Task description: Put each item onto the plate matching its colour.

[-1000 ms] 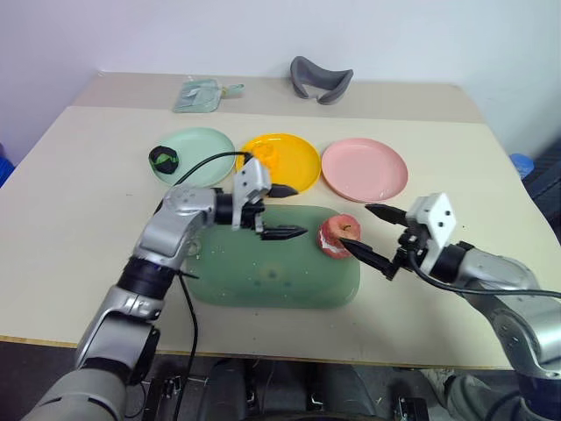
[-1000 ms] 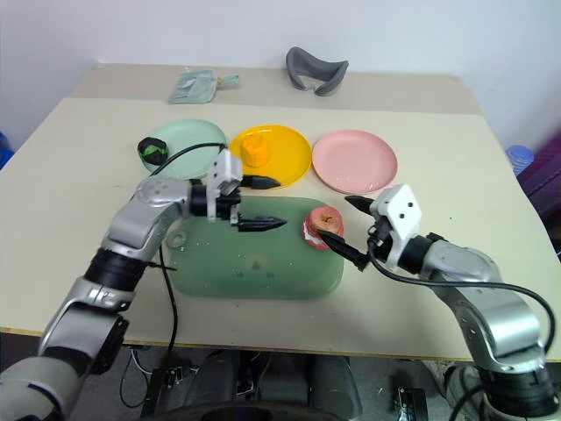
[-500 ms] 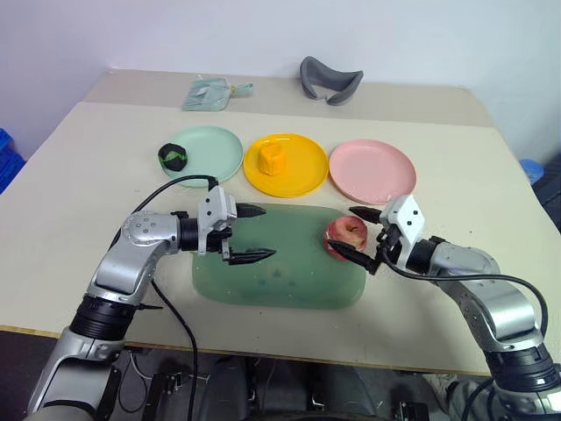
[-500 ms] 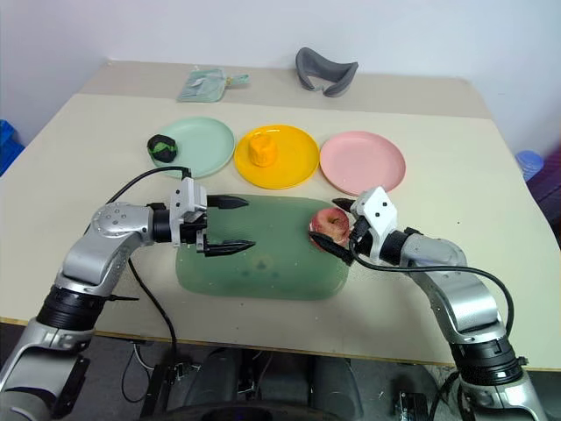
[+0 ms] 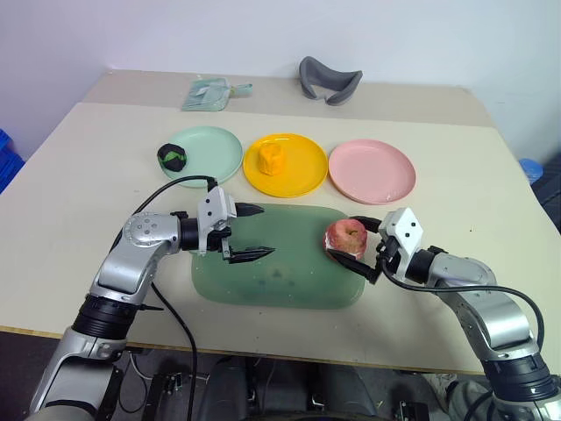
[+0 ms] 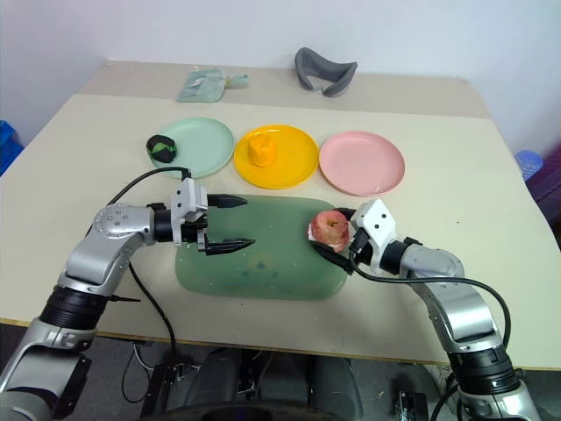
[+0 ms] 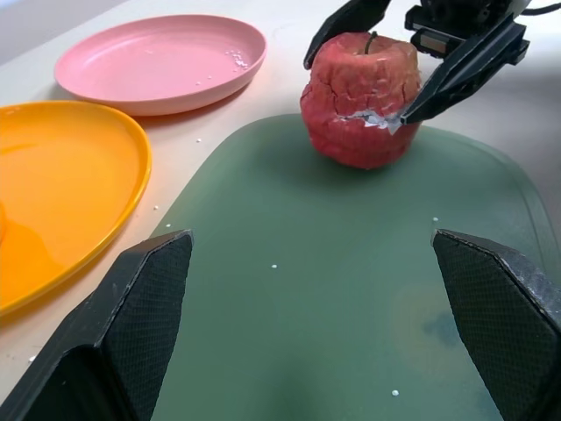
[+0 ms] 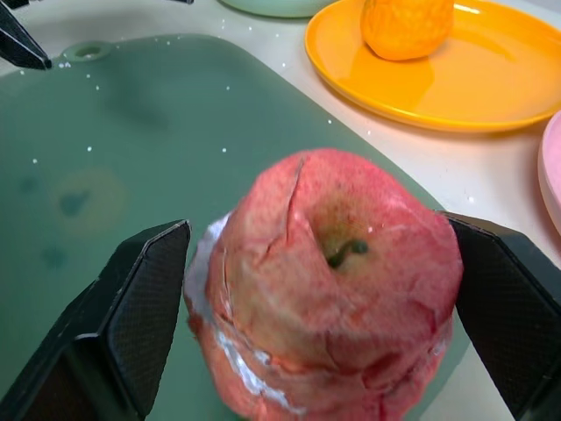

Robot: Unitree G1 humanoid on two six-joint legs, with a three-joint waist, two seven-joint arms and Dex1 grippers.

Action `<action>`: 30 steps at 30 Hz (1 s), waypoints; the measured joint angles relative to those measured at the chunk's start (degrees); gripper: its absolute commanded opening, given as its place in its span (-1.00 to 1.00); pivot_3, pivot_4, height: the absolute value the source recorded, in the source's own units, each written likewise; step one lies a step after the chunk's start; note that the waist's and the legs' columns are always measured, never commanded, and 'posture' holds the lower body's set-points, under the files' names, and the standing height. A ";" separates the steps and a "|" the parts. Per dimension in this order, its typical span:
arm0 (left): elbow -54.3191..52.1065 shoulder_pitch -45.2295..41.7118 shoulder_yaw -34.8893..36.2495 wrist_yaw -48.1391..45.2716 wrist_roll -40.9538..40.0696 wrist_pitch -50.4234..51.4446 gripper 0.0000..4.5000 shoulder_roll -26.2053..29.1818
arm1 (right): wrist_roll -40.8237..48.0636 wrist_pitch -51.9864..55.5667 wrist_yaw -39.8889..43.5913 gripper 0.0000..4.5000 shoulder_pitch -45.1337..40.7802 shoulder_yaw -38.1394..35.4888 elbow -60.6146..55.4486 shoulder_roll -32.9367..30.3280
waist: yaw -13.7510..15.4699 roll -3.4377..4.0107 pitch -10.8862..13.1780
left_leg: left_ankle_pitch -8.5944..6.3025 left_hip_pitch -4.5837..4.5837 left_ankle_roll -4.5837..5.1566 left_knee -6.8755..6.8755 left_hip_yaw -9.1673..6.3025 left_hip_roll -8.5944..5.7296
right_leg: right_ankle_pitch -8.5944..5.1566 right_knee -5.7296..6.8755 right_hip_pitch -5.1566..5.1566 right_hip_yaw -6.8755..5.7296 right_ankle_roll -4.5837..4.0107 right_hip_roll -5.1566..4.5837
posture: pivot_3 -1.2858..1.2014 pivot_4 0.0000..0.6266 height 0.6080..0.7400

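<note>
Probably a lab test room: bare beige table (image 5: 79, 184), plain white wall (image 5: 175, 31), trailing cables (image 5: 180, 316).

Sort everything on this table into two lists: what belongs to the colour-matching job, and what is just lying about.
Job:
- red apple
- orange chunk
- dark green lump
- mint green plate
- yellow plate
- pink plate

Lying about:
- green mat
- grey curved object
- pale green packet
</note>
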 measured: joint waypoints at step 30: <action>-9.75 9.53 5.59 6.04 -1.59 3.76 1.00 2.15 | -1.50 -2.69 -1.66 0.14 -31.63 -0.67 33.24 8.20 | -1.24 0.09 0.05 | 0.00 0.00 0.00 -0.02 0.07 0.01 | 0.00 0.04 -0.04 0.02 0.00 -0.02 | 0.03 -0.52 1.00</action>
